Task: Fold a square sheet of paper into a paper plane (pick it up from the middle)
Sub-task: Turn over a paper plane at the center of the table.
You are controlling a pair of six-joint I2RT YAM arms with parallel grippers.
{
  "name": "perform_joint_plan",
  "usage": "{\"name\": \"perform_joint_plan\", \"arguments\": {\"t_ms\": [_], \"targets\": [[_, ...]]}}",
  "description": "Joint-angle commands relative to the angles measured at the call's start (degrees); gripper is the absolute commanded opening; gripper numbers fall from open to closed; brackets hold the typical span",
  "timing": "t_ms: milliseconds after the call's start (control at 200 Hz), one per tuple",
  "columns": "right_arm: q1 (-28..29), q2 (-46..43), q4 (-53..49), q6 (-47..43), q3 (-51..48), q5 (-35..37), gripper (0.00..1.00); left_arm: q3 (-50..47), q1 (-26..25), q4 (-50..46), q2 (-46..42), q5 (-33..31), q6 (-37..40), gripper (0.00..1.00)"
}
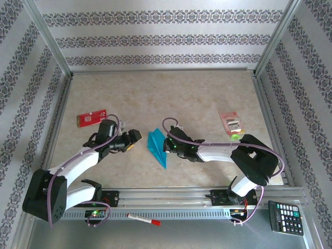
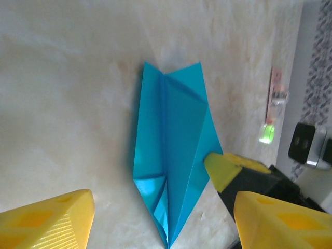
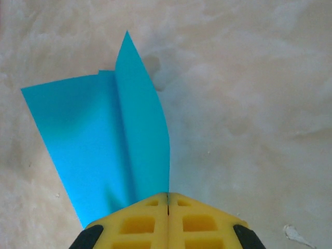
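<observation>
The square sheet of paper lies folded into a narrow, pointed teal-blue paper plane (image 1: 157, 148) in the middle of the table. My right gripper (image 1: 167, 146) is at its right edge, yellow fingers pressed together with the paper's edge pinched between them (image 3: 168, 195). One wing (image 3: 104, 140) spreads flat to the left of that grip while a flap stands up. My left gripper (image 1: 135, 136) hovers just left of the plane, open, with nothing between its fingers. In the left wrist view the paper plane (image 2: 174, 150) lies between that gripper's spread fingertips (image 2: 57, 220), with the right gripper's yellow finger (image 2: 223, 168) touching its right edge.
A red-and-white card (image 1: 92, 118) lies at the back left. A small pink packet (image 1: 231, 123) with a green piece (image 1: 236, 137) sits at the back right. A calculator (image 1: 285, 218) and a red pen (image 1: 143, 219) rest off the table's near edge.
</observation>
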Motion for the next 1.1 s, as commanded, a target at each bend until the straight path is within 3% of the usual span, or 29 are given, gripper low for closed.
{"name": "perform_joint_plan", "arguments": {"t_ms": [0,130,365,660,1099], "targets": [[0.8,-0.3,7.4,3.7,-2.5,1.1,0.0,0.9,-5.3,2.0,2.5,-1.8,-1.7,0.73],[1.4,-0.9,7.8,4.6,-3.7,2.7,0.0,1.9,-9.7,1.8,6.3,-3.6,-2.4,0.73],[1.7,-0.2,8.7,5.5,-4.4,3.3,0.0,3.5,-10.1,7.8,12.7,0.5,-2.2,0.67],[1.9,0.6,9.3,5.7,-4.1,3.2,0.0,7.1,-10.1,5.8,14.6,0.2,-0.4,0.7],[2.1,1.0,9.9,6.4,-4.7,3.6,0.0,11.2,-10.1,4.8,21.7,1.2,1.6,0.37]]}}
